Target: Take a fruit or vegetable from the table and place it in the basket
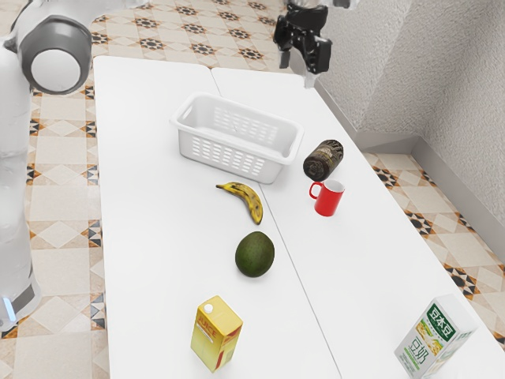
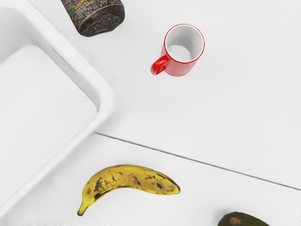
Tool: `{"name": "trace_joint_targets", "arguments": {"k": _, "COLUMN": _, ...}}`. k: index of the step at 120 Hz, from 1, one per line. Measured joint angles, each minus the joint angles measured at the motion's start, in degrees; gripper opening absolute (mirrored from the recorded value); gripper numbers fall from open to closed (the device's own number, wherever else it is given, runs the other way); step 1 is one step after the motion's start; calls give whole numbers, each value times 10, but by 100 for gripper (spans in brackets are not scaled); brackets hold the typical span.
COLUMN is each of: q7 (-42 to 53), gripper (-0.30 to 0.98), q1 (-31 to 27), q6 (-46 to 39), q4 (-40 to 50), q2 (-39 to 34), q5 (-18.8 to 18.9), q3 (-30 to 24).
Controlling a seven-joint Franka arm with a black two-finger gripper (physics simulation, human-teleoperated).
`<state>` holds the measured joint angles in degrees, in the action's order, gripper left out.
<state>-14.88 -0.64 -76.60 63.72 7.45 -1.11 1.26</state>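
My gripper (image 1: 297, 69) is high over the far part of the table, beyond the basket, with its fingers apart and nothing between them. A spotted yellow banana (image 1: 248, 198) lies on the table just in front of the white basket (image 1: 225, 151). Nearer the camera rests a dark green avocado (image 1: 255, 254). In the wrist view the banana (image 2: 127, 177) curves beside the basket (image 2: 104, 101), whose visible floor is bare, and part of the avocado (image 2: 240, 220) shows at the picture's edge.
A red mug (image 1: 328, 199) stands near a dark patterned bottle or jar (image 1: 323, 160), lying close to the basket's end. A yellow juice carton (image 1: 216, 334) and a white-green carton (image 1: 432, 336) stand at the near part of the white table (image 1: 173, 260).
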Motion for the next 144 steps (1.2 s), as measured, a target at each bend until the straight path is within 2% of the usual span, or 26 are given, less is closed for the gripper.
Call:
{"name": "trace_joint_targets", "arguments": {"k": 13, "q7": -77, "gripper": 69, "q1": 23, "q6": -27, "q4": 2, "q2": 44, "q5": 5, "q3": 0}}
{"name": "trace_joint_targets", "arguments": {"k": 38, "q7": -217, "gripper": 69, "q1": 42, "q6": -42, "q4": 23, "q2": 47, "q5": 11, "q3": -5}}
{"name": "trace_joint_targets", "arguments": {"k": 42, "q7": -237, "gripper": 69, "q1": 48, "q6": -46, "q4": 45, "q2": 42, "q5": 11, "q3": -5}}
{"name": "trace_joint_targets", "arguments": {"k": 61, "q7": -326, "gripper": 69, "q1": 96, "q6": -133, "q4": 255, "q2": -43, "q5": 0, "q3": -21}}
{"name": "trace_joint_targets", "arguments": {"k": 93, "q7": -444, "gripper": 69, "q1": 164, "q6": -255, "q4": 402, "q2": -98, "q5": -11, "q3": -38}}
{"name": "trace_joint_targets", "arguments": {"k": 103, "q7": -470, "gripper": 69, "q1": 152, "q6": -277, "q4": 422, "q2": -108, "q5": -11, "q3": -42}}
{"name": "trace_joint_targets", "arguments": {"k": 123, "q7": -513, "gripper": 69, "q1": 82, "q6": -303, "q4": 445, "q2": -123, "q5": -3, "q3": -58}}
{"name": "trace_joint_targets", "arguments": {"k": 144, "q7": -546, "gripper": 69, "q1": 101, "q6": -321, "q4": 473, "q2": -146, "q5": 2, "q3": -87}}
